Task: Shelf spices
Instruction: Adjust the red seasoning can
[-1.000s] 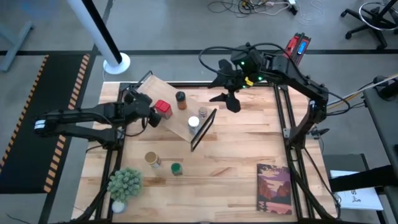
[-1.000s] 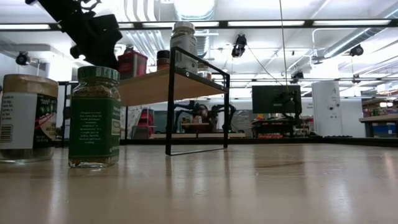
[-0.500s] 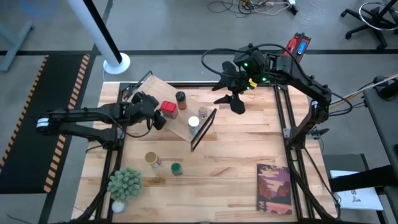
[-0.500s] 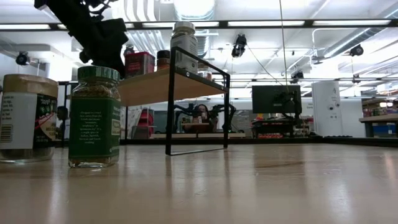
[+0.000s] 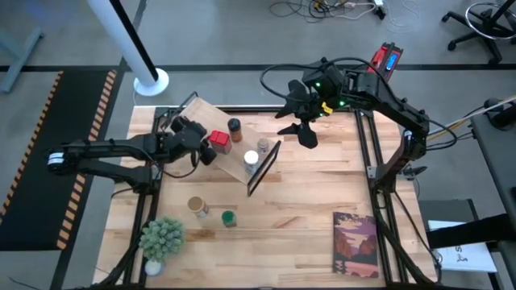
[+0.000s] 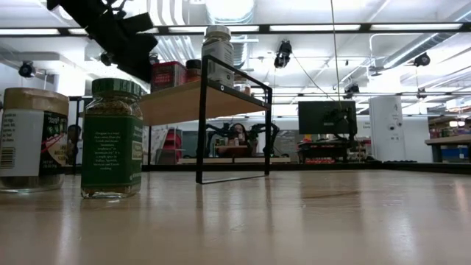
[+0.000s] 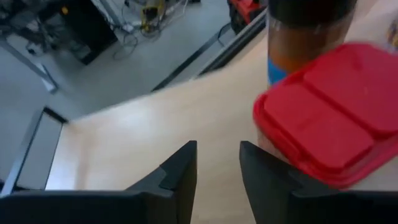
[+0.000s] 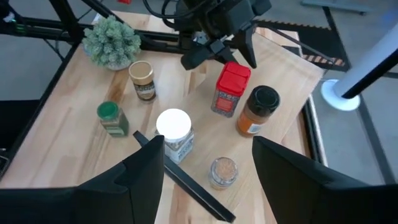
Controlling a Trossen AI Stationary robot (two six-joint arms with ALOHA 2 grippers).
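The shelf (image 5: 205,119) is a slanted pale plank with a black frame (image 5: 264,167) at its right end. Standing on it are the red tin (image 5: 218,141), the dark-lidded brown jar (image 5: 235,127), the white-lidded jar (image 5: 251,159) and the silvery-topped jar (image 5: 263,146). The tan-topped jar (image 5: 196,206) and the green-lidded jar (image 5: 229,218) stand on the table near its front. My left gripper (image 5: 201,148) is open and empty just left of the red tin (image 7: 336,112). My right gripper (image 5: 302,122) is open wide and hovers over the far edge.
A green potted plant (image 5: 161,238) stands at the near left corner. A book (image 5: 355,244) lies at the near right. Bare tabletop (image 5: 314,185) lies between the shelf's frame and the right side.
The red tin has shifted a little toward the table's right along the shelf plank and still stands upright. My left gripper went with it. My right gripper has drifted slightly toward the right.
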